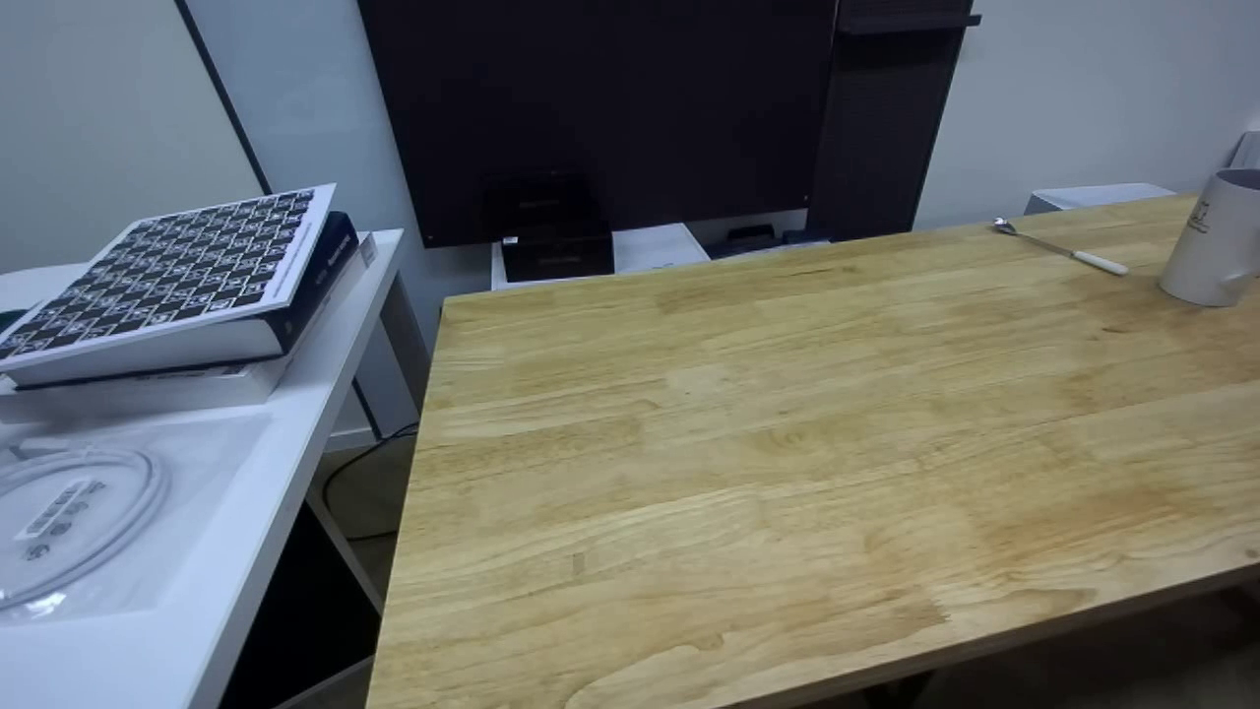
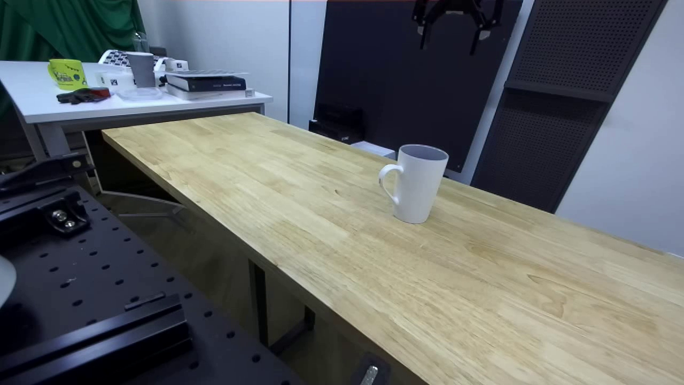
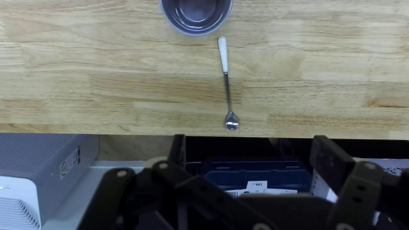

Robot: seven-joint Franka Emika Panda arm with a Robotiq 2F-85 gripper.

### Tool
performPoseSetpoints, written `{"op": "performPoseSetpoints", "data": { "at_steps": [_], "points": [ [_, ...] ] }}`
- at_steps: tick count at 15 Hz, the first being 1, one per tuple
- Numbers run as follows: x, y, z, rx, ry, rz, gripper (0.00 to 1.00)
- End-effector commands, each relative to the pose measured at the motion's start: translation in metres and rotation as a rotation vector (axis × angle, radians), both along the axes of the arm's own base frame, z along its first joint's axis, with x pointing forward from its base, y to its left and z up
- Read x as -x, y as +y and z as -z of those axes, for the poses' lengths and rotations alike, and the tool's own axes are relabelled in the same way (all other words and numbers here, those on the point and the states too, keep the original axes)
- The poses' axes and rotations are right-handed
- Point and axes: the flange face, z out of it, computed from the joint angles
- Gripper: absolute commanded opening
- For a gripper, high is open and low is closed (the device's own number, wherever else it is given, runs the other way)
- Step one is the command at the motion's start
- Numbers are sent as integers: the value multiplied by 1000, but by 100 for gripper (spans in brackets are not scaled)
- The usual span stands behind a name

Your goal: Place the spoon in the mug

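The mug is a white cylinder with a handle. It stands upright on the wooden table and shows in both exterior views (image 1: 1209,244) (image 2: 419,187); in the wrist view its grey inside (image 3: 196,16) shows at the top edge. The spoon, with a white handle and silvery shaft and bowl, lies flat beside the mug in an exterior view (image 1: 1071,252). In the wrist view the spoon (image 3: 227,83) points its bowl towards the table edge. My gripper (image 3: 250,143) is open and empty, its fingers wide apart. It hangs high above the table in an exterior view (image 2: 450,41).
The wooden table (image 1: 738,443) has its far edge near the spoon's bowl. Beyond that edge, lower down, are a grey-white machine (image 3: 64,169) and a dark blue case (image 3: 255,179). A white desk with books (image 1: 177,286) stands beyond the table's end.
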Motion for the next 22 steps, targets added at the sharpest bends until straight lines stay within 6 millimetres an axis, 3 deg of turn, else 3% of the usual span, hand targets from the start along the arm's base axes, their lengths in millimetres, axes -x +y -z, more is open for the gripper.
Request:
{"op": "performPoseSetpoints", "data": {
  "at_steps": [1, 6, 9, 18, 22],
  "points": [
    [-2, 12, 15, 4, 14, -27, 100],
    [-9, 37, 49, -11, 0, -107, 100],
    [-14, 43, 71, -8, -19, -118, 100],
    [-10, 25, 157, 11, 43, -58, 100],
    [-11, 18, 182, 12, 63, -51, 100]
  ]
}}
